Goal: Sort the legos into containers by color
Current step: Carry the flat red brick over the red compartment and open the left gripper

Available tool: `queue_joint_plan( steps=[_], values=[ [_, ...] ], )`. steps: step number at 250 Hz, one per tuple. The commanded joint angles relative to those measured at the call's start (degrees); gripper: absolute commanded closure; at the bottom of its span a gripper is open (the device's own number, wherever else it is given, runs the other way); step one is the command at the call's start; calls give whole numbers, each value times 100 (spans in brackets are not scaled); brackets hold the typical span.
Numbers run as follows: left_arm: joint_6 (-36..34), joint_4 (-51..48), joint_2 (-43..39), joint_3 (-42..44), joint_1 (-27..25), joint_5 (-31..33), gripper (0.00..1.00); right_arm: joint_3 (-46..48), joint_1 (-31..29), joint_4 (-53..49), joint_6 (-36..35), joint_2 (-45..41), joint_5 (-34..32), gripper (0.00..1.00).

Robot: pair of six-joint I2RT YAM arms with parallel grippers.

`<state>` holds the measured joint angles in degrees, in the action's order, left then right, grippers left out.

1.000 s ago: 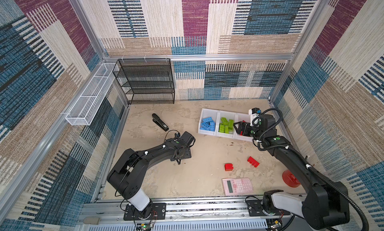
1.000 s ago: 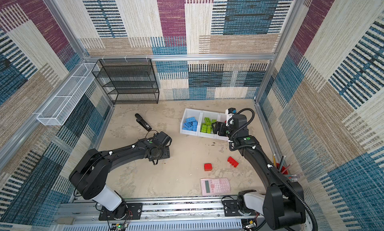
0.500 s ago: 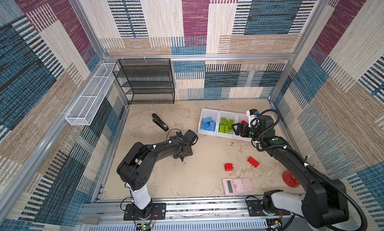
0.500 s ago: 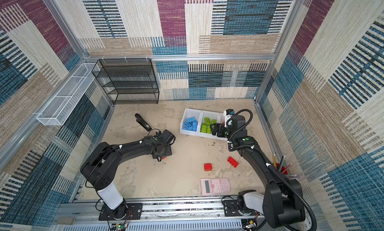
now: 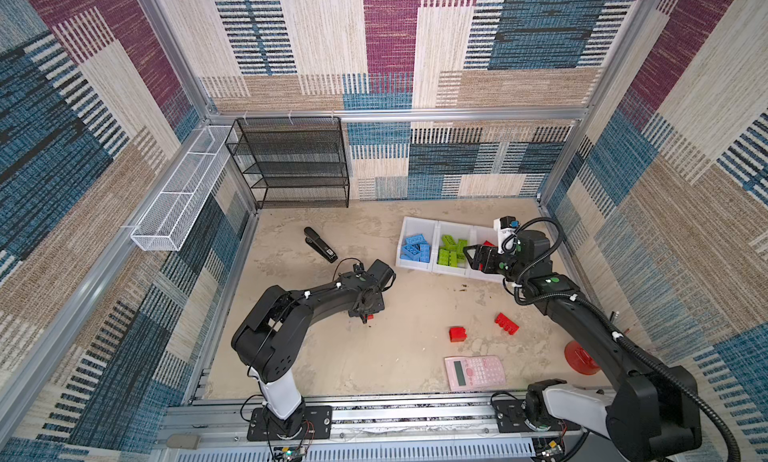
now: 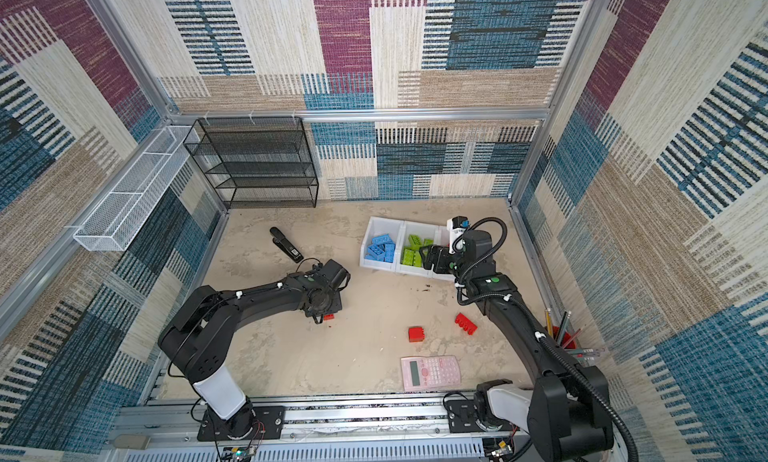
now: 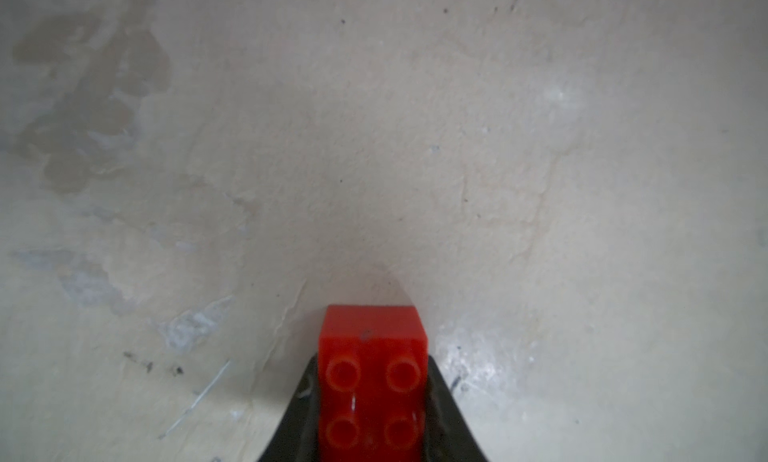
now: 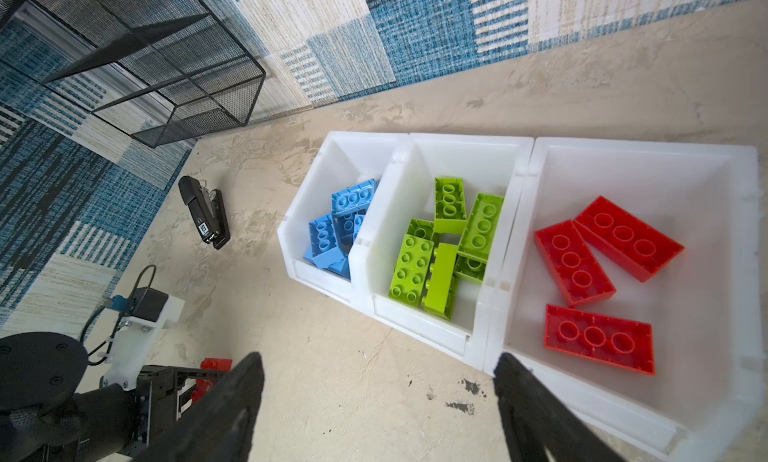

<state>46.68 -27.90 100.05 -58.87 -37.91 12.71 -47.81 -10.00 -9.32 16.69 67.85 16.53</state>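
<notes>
We pinch a red lego (image 7: 372, 339) in our left end effector (image 7: 372, 368) to carry it to the two o'clock bin (image 8: 681, 181); our right end effector (image 8: 378, 358) is wide.

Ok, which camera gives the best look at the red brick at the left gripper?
Left wrist view: the red brick is close, studs clear, jaws against both sides. Both top views show only a red sliver under the left gripper; right wrist sees it half-hidden.
</notes>
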Motion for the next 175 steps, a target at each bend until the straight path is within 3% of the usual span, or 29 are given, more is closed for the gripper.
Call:
queue_joint_plan(
  steps=[1, 77, 175],
  values=[
    [-240, -35, -23, -237, -88, -191, 76, -60, -26, 61, 45, -93, 184, 12],
    [-735, 604, 216, -1431, -402, -1047, 77, -320, -128, 74, 265, -391, 503, 13],
    [-968, 738, 1910, -4195, -800, -2128, 77, -626, -371, -368, 198, -920, 249, 13]
  ],
)
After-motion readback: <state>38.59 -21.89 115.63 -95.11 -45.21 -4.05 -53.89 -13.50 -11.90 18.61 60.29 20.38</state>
